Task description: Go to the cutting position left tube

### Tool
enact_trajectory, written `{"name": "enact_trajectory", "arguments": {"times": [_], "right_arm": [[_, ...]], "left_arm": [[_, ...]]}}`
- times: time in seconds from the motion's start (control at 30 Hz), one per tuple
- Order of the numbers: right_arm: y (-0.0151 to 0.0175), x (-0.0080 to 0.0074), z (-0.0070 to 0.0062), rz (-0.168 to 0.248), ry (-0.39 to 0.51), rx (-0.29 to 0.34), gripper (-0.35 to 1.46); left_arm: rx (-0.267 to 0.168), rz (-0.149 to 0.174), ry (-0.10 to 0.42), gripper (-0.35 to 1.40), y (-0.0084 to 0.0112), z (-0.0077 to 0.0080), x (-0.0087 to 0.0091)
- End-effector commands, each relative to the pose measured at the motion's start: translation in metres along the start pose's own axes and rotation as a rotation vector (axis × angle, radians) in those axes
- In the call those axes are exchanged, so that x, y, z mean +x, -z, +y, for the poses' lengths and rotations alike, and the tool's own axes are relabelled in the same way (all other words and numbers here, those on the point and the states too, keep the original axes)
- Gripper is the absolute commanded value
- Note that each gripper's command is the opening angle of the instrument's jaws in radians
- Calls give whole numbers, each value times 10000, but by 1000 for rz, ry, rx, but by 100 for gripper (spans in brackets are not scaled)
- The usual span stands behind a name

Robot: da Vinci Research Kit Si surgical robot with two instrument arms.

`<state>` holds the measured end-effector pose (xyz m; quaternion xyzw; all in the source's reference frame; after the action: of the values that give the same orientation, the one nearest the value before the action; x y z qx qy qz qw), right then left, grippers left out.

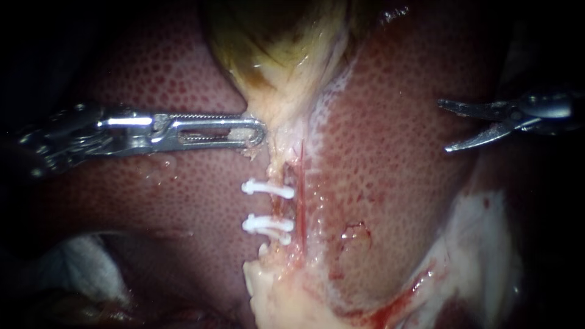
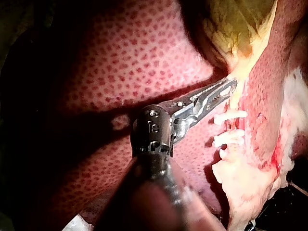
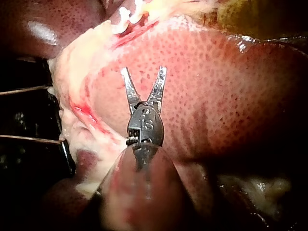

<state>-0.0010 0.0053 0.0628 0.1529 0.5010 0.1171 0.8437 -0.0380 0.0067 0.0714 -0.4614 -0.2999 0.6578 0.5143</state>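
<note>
At the centre of the endoscope view, the left tube [image 1: 281, 207] runs down from the gallbladder [image 1: 274, 36] as a pale strand across the liver [image 1: 396, 183]. Three white clips sit on it, the upper clip [image 1: 267, 189] above a close pair of lower clips [image 1: 267, 224], with a short bare stretch of tube between them. A thin red strand lies just beside it on its right.

Left instrument [image 1: 259, 131] comes in level from the left. Its tool is clenched: the long slotted jaws lie together and grasp the gallbladder's pale lower end, just above the upper clip. Pale tissue shows through the jaw slots. The left wrist view agrees, with the toothed tips [image 2: 231, 86] set into the pale tissue near the clips.

Right instrument [image 1: 443, 126] hangs over the liver on the right, well apart from the left tube. Its tool is released: two thin curved blades stand spread, nothing between them. The right wrist view shows the same spread tips [image 3: 144, 70] above bare liver.
</note>
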Motion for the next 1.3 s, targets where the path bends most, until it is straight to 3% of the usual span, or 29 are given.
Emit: {"name": "enact_trajectory", "arguments": {"times": [0.03, 0.37, 0.47, 0.83, 1.03, 1.3], "right_arm": [[0, 0, 0, 0, 0, 0, 143], [0, -1, 0, 0, 0, 0, 143], [-1, -1, 0, 0, 0, 0, 143], [-1, -1, 0, 0, 1, 0, 143], [-1, -1, 0, 0, 0, -1, 143], [-3, -1, -1, -1, 1, 3, 143]], "left_arm": [[0, 0, 0, -35, 0, 0, 0], [-19, 0, 4, -35, 20, 2, 5], [-19, 19, 19, -35, 36, 6, 17], [-8, 119, -19, -35, 100, 14, 64], [2, 163, -32, -35, 119, 21, 76], [12, 169, -28, -35, 121, 23, 74]]}}
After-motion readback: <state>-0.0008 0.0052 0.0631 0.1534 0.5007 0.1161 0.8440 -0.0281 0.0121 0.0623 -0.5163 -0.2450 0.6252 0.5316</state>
